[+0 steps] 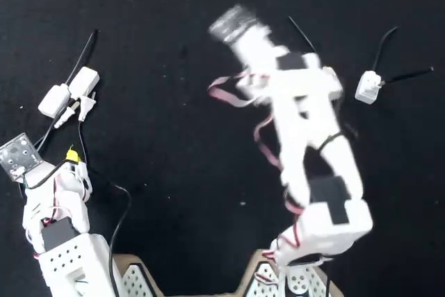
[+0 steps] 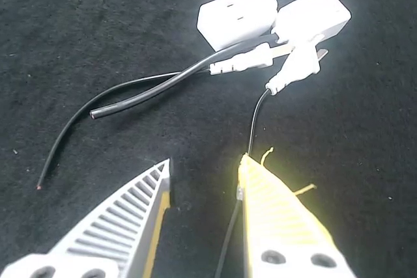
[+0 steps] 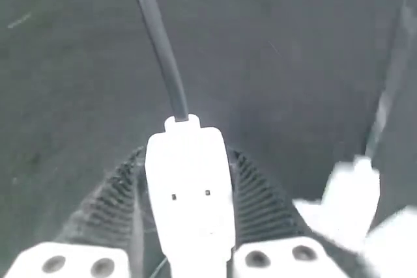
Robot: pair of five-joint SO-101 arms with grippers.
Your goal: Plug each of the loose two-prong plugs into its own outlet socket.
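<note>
As right arm (image 1: 306,119) extends, it clamps socket (image 3: 189,187).

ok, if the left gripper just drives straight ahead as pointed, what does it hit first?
Probably the white plug lying crosswise, near its cable end, with an outlet socket right behind. The left gripper is open; depth is unclear.

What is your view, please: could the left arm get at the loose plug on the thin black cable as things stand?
Probably yes. The left gripper is open and points toward the plug, with its cable between them. Its thin cable runs close beside the yellow finger and might snag.
</note>
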